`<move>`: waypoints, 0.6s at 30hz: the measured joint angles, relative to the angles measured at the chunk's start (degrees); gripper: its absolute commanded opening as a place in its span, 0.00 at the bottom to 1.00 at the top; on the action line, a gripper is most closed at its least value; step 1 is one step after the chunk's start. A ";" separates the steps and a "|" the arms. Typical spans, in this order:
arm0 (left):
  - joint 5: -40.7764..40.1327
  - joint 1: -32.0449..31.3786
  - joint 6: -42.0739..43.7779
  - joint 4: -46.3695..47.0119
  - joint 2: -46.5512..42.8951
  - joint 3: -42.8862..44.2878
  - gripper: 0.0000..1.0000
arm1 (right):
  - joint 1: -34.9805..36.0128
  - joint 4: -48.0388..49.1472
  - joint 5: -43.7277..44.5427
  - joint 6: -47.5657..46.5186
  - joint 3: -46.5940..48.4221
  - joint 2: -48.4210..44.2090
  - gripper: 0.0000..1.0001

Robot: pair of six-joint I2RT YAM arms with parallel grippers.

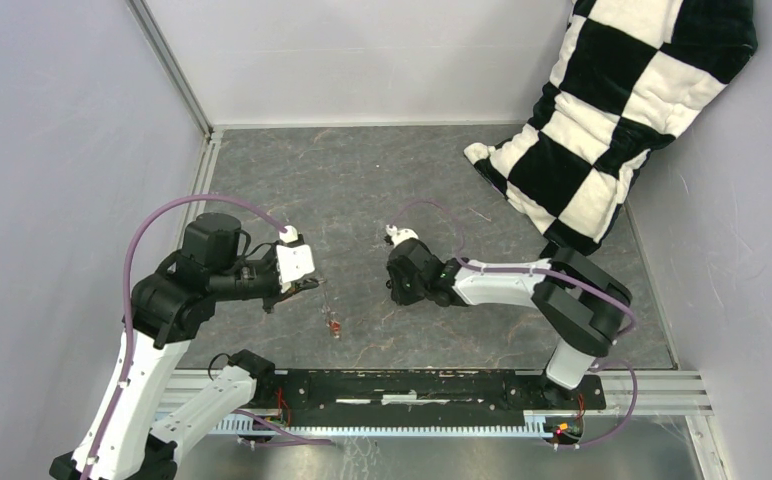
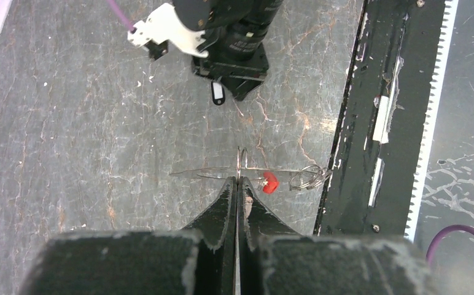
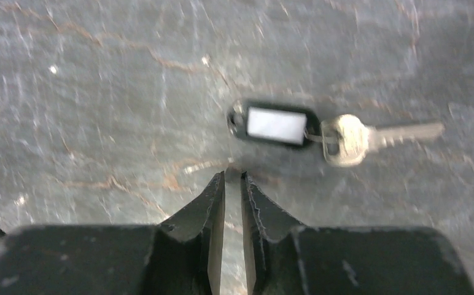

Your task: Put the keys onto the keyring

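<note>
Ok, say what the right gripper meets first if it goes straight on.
Probably the black key tag, just ahead of the right gripper; depth is unclear, so it may touch the table first.

The left arm and the right arm share one build: smooth white link shells set between chunky black joint housings. A thin purple cable runs along the left arm, and a matching one follows the right arm's white link. Each wrist carries a white plastic bracket. The left gripper and the right gripper have matte black, wedge-shaped fingers. These taper to narrow tips, and their edges are scuffed pale grey.
</note>
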 measured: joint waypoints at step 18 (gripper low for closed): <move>-0.33 0.00 0.02 0.02 -0.15 0.00 0.02 | -0.15 -6.32 0.61 -3.30 3.21 -4.66 0.37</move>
